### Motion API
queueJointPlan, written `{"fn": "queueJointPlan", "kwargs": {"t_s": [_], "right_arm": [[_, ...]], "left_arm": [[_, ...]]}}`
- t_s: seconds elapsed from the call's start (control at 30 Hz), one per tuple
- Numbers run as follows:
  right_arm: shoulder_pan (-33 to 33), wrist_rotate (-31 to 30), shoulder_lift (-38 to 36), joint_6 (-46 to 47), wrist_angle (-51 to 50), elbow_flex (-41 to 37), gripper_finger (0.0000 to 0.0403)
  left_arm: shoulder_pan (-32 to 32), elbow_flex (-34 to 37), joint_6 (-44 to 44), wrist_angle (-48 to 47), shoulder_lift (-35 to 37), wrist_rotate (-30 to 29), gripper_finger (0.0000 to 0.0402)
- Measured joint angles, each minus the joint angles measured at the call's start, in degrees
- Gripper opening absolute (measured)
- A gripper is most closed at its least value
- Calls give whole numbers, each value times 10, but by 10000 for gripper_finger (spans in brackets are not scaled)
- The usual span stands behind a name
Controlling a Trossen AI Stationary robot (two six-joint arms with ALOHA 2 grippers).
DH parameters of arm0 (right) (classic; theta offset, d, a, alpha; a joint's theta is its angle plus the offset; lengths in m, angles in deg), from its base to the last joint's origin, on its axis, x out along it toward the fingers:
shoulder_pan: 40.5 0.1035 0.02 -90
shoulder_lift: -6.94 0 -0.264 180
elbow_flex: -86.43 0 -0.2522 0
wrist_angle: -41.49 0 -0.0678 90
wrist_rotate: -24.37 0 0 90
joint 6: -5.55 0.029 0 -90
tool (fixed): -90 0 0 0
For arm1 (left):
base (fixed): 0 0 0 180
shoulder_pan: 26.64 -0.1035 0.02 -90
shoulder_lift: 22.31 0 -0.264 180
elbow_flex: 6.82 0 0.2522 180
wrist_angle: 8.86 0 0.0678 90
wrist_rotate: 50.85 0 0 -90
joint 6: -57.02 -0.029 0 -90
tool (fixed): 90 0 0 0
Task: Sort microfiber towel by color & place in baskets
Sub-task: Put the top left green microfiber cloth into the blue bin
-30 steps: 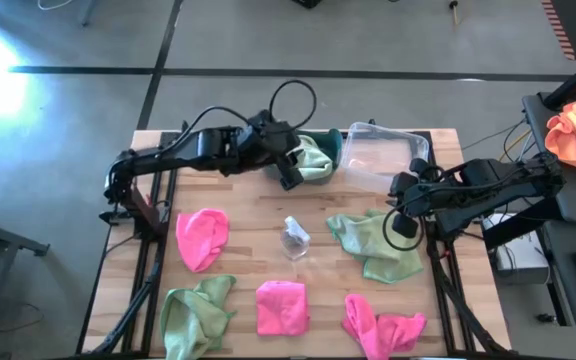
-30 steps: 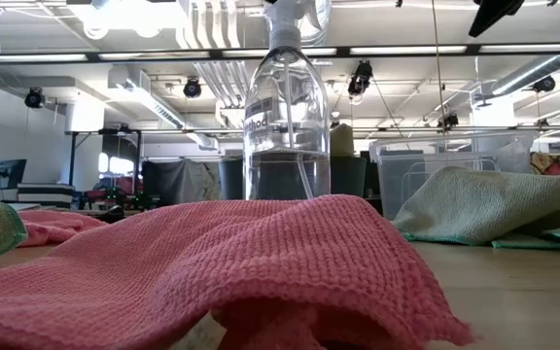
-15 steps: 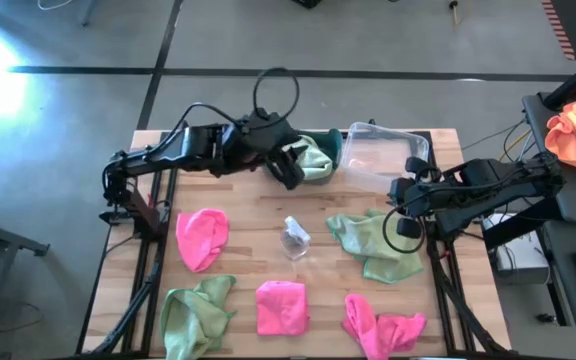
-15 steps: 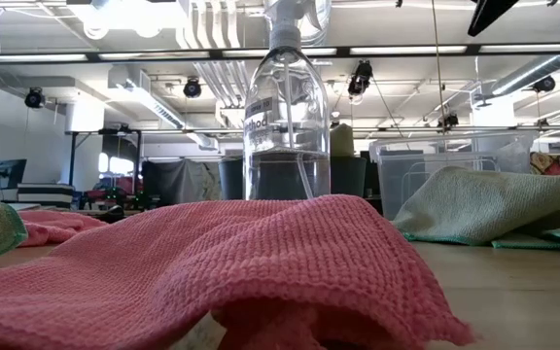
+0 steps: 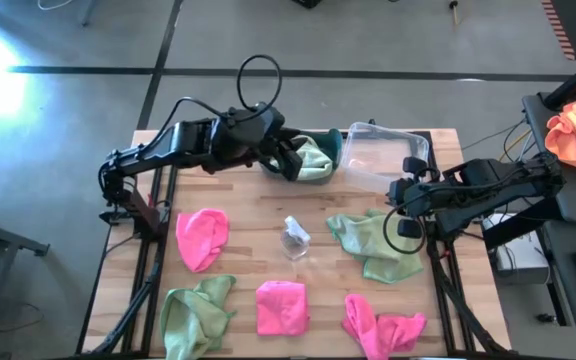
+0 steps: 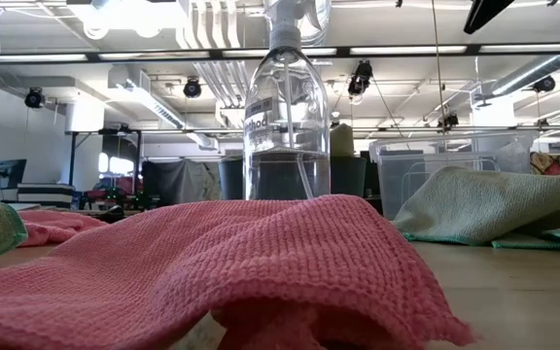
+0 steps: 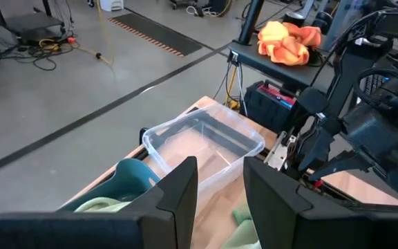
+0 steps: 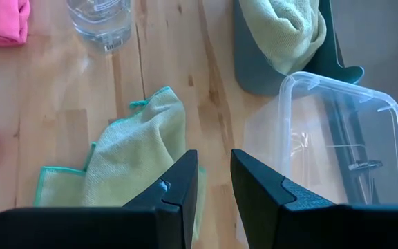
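A: Which step are we on?

B: Looks like between picks, imo. One green towel (image 5: 313, 158) sits in the teal basket (image 8: 254, 66) at the far edge of the counter (image 5: 248, 215). Left gripper (image 5: 290, 160) hangs high above that basket, fingers apart w/ nothing between them.

A: And the right one?

B: Right gripper (image 5: 404, 226) is well above the near-right green towel (image 5: 373, 240), at its right edge. From its wrist cam the fingers (image 8: 178, 190) are a bit apart, nothing held. It's not touching the cloth.

A: So that towel's next?

B: My guess. It's green, so it'd go to the teal basket w/ the other green one. Needs a pinch on a raised fold, lift, then carry past the clear basket (image 5: 383, 152), which is just beyond the towel and next to the teal one.

A: Clear basket has anything in it?

B: Empty as far as I can see. Pinks would go there, prob.

A: What's left on the counter?

B: Pink towel at left (image 5: 201, 237), pink at mid-front (image 5: 281, 306), pink at front right (image 5: 383, 328), plus another green at front left (image 5: 193, 315). Spray bottle (image 5: 293, 238) stands in the middle, near the green towel's left edge, so watch it on any swing across.

A: Progress?

B: Early. One in, five out.
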State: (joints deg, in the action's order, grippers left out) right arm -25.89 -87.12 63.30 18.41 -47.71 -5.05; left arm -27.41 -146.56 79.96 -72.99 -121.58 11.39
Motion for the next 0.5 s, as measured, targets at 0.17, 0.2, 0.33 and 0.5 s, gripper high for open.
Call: {"fn": "queueJointPlan", "kwargs": {"t_s": [0.17, 0.2, 0.33, 0.5], "right_arm": [[0, 0, 0, 14, 1, 0, 82], [0, 0, 0, 25, 1, 0, 82], [0, 0, 0, 66, 3, 0, 82], [0, 0, 1, 124, 12, 0, 82]], "left_arm": [[0, 0, -31, -25, 0, 41, 103], [0, 0, -38, -37, 0, 55, 103], [0, 1, -51, -127, 0, 129, 103], [0, 6, -70, -309, 0, 212, 103]]}}
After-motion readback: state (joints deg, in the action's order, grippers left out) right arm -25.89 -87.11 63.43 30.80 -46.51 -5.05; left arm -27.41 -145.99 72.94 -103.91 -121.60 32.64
